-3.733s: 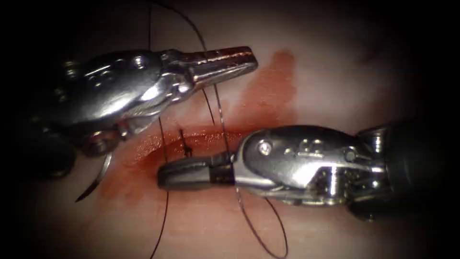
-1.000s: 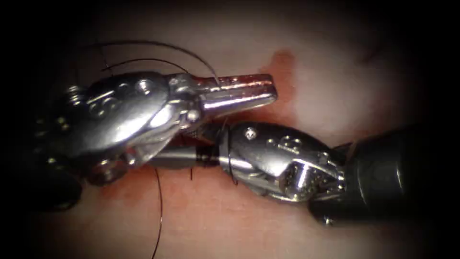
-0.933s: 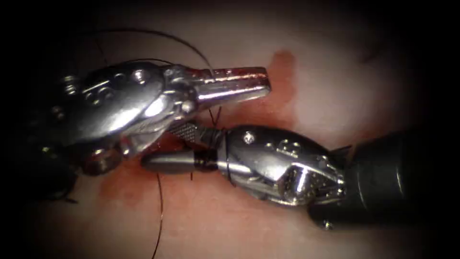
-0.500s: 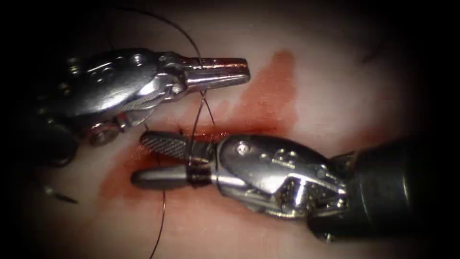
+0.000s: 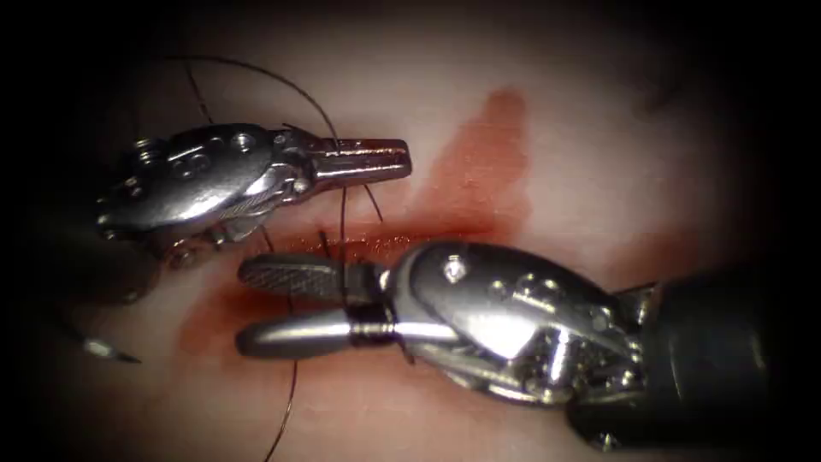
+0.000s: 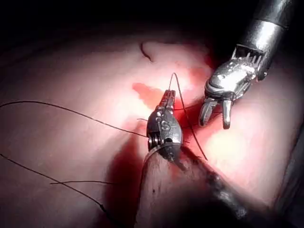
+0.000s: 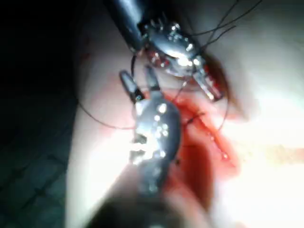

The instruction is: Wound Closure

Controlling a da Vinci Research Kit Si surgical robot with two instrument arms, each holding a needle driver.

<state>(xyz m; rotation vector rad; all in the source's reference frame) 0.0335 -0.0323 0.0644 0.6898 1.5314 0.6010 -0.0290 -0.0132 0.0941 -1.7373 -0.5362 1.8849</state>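
Meanwhile, the right claw (image 5: 244, 309) stood wide open over the cut (image 5: 402, 233) in the tissue (image 5: 599, 154), its two jaws spread apart and holding nothing. One jaw lay just along the cut's red line and the other a little nearer the camera. The thread (image 5: 344, 224) ran down from the left claw (image 5: 402, 159) and crossed the right claw at the root of its jaws, where it seemed to wrap around them. Another strand, passing behind the jaws nearer their tips, went on past the cut toward the camera.

The left claw sat just beyond the cut, on its far-left side, with its jaws closed on the thread. A long loop of thread arched away from it over the pale tissue, farther from the cut.

The curved needle (image 5: 103, 349) lay free on the tissue, well to the left of the cut, held by neither claw. Only its pointed end showed clearly, so whether the rest of it rested flat could not be told. Red fluid (image 5: 479, 162) stained the tissue around the cut and streaked away from it on the far-right side.

In the left wrist view the left claw (image 6: 169, 96) gripped the thread (image 6: 180, 95) and the right claw (image 6: 214, 121) hung agape beside it. In the right wrist view the right claw (image 7: 138, 81) gaped just beside the left claw (image 7: 214, 93).
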